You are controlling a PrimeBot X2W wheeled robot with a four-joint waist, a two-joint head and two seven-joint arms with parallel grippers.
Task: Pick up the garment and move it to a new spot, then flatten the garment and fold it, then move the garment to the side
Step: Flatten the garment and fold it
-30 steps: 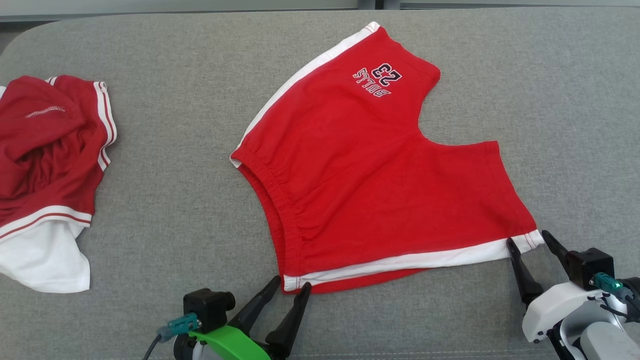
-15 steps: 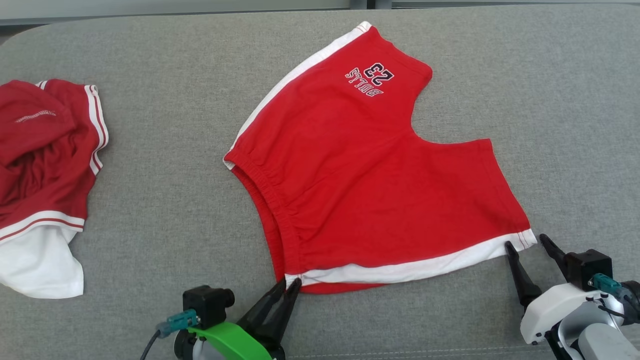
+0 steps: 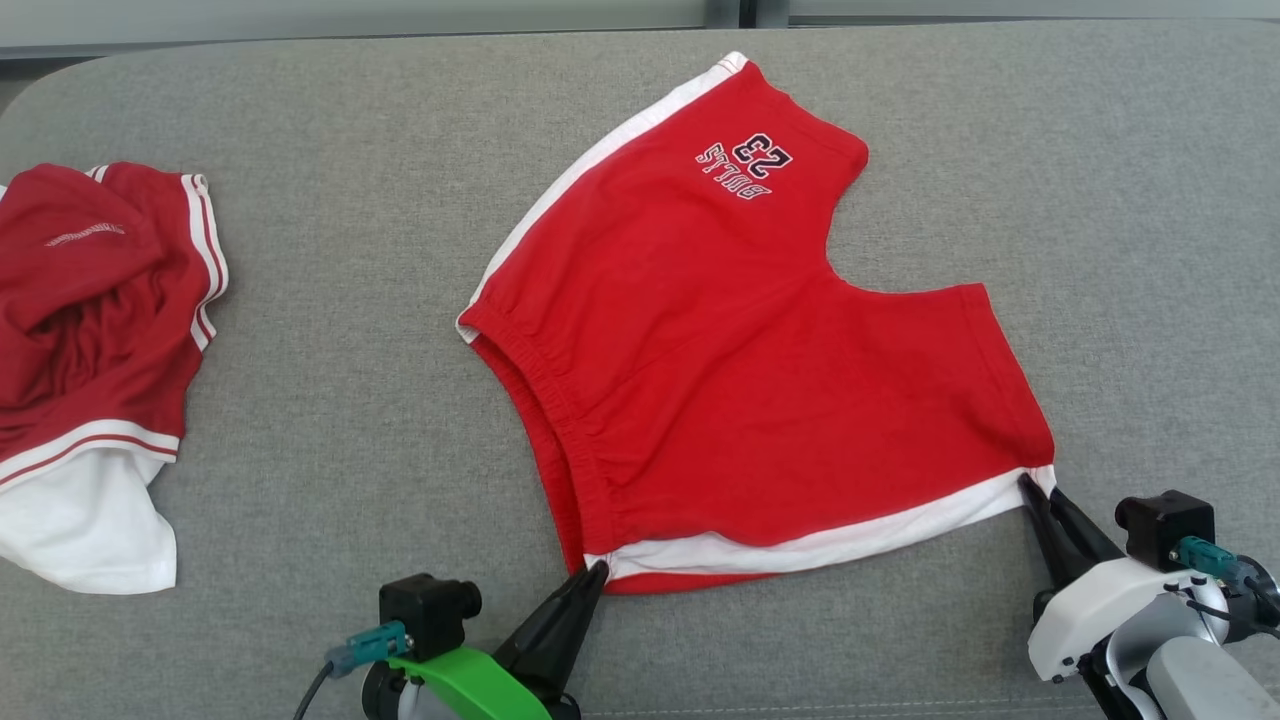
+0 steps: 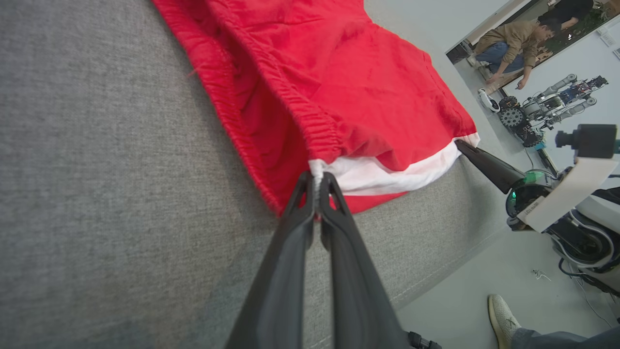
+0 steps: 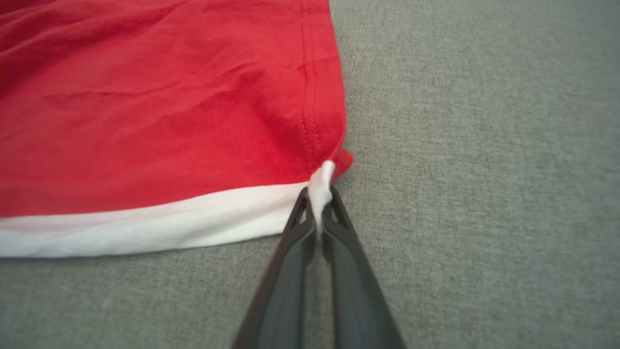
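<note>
The garment [image 3: 740, 350] is a pair of red shorts with white side stripes and a "23" print, spread flat on the grey cushion. My left gripper [image 3: 597, 572] is shut on the near waistband corner, where the white stripe ends; the left wrist view shows that corner of the garment [image 4: 339, 87] pinched in my left gripper [image 4: 317, 180]. My right gripper [image 3: 1033, 487] is shut on the near leg-hem corner. In the right wrist view a white tuft of the garment [image 5: 160, 121] sticks up between the tips of my right gripper [image 5: 319, 201].
A second red and white garment [image 3: 90, 350] lies crumpled at the cushion's left edge. Grey cushion [image 3: 330, 400] spreads between the two. In the left wrist view a person's shoe [image 4: 501, 315] stands on the floor, and another robot [image 4: 547, 104] and a crouching person [image 4: 513, 41] are far off.
Both grippers went from open to shut on the shorts' near corners, the left first, then the right. The head camera shifted slightly.
</note>
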